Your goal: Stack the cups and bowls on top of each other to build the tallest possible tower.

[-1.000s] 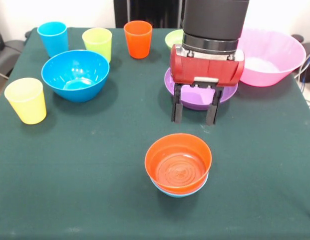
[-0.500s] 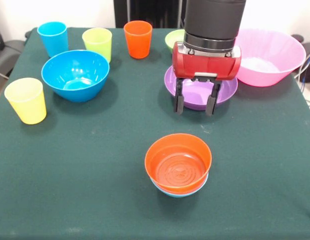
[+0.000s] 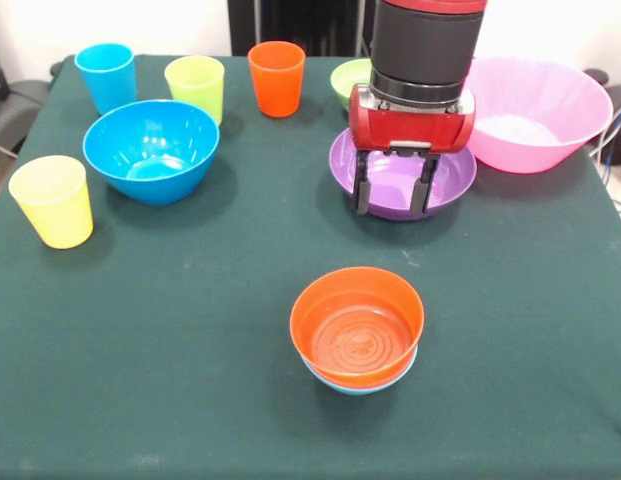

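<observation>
Purple bowl (image 3: 445, 180) under open hand (image 3: 392, 197); bare cloth (image 3: 190, 350) nearer.

The table (image 3: 190, 400) is covered in plain dark green cloth. On it stand a sky-blue cup (image 3: 106, 76), a lime green cup (image 3: 195, 88), an orange cup (image 3: 276, 78) and a pale yellow cup (image 3: 52, 200). The deep bowl (image 3: 151, 150) is bright blue, the wide bowl (image 3: 450, 185) purple, the large bowl (image 3: 545, 112) translucent pink, and a small bowl (image 3: 348, 76) lime green. An orange bowl (image 3: 357, 325) with faint ring marks inside sits in a light-blue bowl (image 3: 360, 384). The gripper (image 3: 393, 196) has a red body, a black barrel above it and black jaws.
</observation>
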